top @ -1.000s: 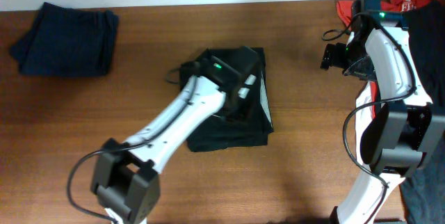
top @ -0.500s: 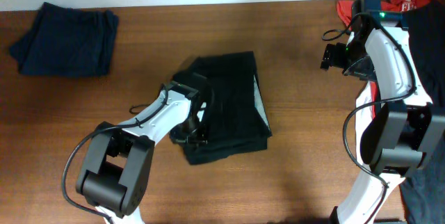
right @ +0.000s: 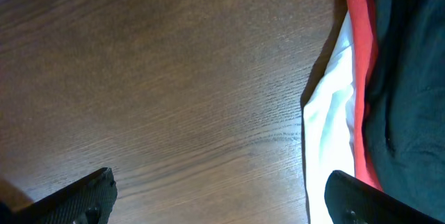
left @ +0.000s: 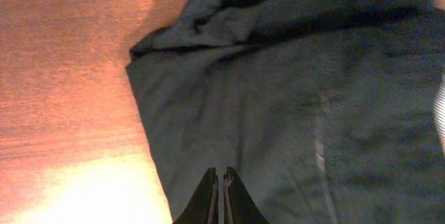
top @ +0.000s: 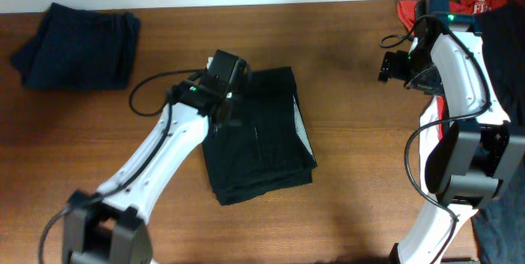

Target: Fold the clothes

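Where the black garment (top: 261, 137) lies, mid-tabletop (top: 361, 174), it's a rough folded rectangle, with a pale inside strip (top: 305, 129) showing along the edge toward the right arm. Left pincer (left: 222, 181) is over its far-left part, fingers pressed together; can't tell if any cloth is pinched. Navy garment (top: 78, 47) sits folded at far left. Right pincer (right: 222, 196) is spread wide over bare wood, beside the white garment (right: 330, 120) and red garment (right: 358, 57).

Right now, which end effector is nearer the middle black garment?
Left: the left end effector is over the black garment; the right end effector is far to its right.
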Robot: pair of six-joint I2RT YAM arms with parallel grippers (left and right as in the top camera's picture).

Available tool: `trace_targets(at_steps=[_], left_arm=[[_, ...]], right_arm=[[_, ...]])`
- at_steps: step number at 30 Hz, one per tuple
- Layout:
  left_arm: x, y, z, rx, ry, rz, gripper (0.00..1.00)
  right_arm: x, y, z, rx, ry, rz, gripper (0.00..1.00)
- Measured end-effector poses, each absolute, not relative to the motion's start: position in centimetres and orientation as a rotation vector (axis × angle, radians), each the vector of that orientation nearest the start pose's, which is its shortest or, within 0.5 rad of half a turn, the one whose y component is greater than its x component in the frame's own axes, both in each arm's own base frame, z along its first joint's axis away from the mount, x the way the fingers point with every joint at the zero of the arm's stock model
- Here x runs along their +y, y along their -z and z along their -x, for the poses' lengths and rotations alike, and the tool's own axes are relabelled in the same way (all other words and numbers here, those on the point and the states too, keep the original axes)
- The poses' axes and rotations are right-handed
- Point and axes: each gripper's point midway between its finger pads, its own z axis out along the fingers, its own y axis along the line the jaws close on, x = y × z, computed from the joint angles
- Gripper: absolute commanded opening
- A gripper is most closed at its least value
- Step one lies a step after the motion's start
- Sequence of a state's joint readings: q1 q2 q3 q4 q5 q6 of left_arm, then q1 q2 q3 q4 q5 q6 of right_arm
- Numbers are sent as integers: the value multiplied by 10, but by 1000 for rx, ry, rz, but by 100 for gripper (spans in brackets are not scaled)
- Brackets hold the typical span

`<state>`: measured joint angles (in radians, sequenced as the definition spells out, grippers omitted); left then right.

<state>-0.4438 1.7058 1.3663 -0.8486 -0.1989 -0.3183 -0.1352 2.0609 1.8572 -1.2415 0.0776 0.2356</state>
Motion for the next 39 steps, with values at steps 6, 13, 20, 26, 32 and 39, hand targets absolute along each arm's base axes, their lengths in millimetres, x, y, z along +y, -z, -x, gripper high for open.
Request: trace_targets(at_steps=[6, 13, 20, 26, 32, 39], left_arm=[[-124, -48, -407, 2762, -217, -66, 5], [-91, -10, -413, 2878, -188, 2, 1], [-155, -123, -448, 2733, 198, -94, 1], [-239, -72, -429, 2799, 375, -314, 1], [-269, -12, -437, 2815, 415, -350, 0], [-260, -72, -440, 2843, 313, -331, 99]], right_arm=[[-71, -112, -422, 2956, 107, -563, 99], [-71, -112, -422, 2957, 107, -562, 99], [-71, -112, -421, 2957, 107, -563, 99], [-71, -112, -421, 2957, 107, -563, 99], [-71, -112, -421, 2957, 107, -563, 99], [-71, -112, -421, 2957, 107, -563, 99]])
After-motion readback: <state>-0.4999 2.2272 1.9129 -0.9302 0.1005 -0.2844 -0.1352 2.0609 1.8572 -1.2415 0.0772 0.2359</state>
